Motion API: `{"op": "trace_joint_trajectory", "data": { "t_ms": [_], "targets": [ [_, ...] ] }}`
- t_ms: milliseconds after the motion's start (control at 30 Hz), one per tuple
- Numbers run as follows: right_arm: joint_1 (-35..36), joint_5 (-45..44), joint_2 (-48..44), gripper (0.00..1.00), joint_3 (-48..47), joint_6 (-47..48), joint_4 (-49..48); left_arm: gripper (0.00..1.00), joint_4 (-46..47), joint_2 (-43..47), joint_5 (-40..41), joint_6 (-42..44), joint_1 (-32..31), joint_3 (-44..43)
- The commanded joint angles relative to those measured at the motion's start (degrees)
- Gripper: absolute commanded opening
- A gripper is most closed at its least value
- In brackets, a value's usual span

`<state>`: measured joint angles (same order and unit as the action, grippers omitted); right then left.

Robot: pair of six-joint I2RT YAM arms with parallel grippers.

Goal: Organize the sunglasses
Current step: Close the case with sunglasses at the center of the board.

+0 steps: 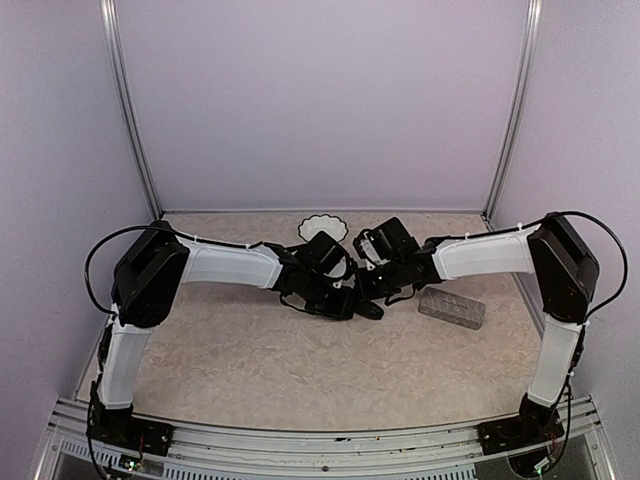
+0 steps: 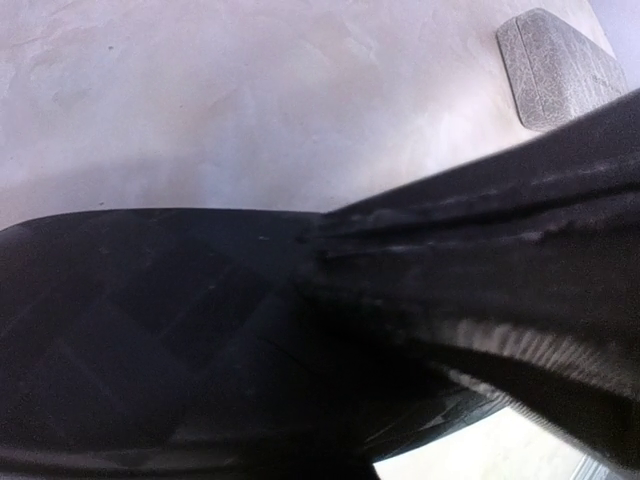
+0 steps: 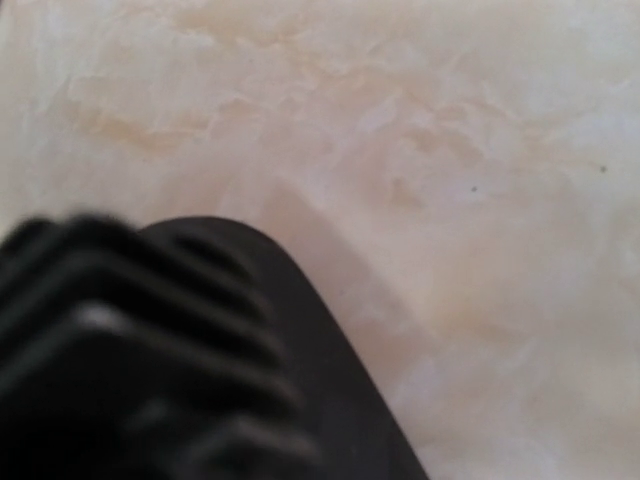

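No sunglasses show in any view. My two grippers meet at the table's middle over a black oblong glasses case [image 1: 367,310]. The left gripper [image 1: 338,298] and the right gripper [image 1: 372,290] are right on it, and their jaws are hidden from above. In the left wrist view the black case [image 2: 150,330] fills the lower left and a dark, blurred part crosses the right side. In the right wrist view a ridged black finger [image 3: 120,350] lies against the rounded end of the black case [image 3: 335,400]. Whether either gripper grips the case cannot be told.
A grey speckled case [image 1: 452,307] lies shut to the right of the grippers; it also shows in the left wrist view [image 2: 555,65]. A small white scalloped dish [image 1: 322,226] sits at the back centre. Pale walls with metal posts enclose the beige table [image 1: 250,360].
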<state>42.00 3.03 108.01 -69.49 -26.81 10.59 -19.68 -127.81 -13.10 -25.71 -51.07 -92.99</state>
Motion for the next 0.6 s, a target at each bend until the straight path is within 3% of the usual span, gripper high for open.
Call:
{"op": "trace_joint_trajectory", "data": {
  "t_ms": [0, 567],
  "targets": [
    [1.24, 0.74, -1.22, 0.0, -0.01, 1.72, 2.1, 0.0, 5.72, 4.89, 2.36, -0.65, 1.03, 3.76],
    [-1.8, -4.19, -9.45, 0.0, 4.49, 2.91, 3.26, 0.0, 4.6, 15.73, 6.63, -2.38, 2.41, 13.34]
  ]
}}
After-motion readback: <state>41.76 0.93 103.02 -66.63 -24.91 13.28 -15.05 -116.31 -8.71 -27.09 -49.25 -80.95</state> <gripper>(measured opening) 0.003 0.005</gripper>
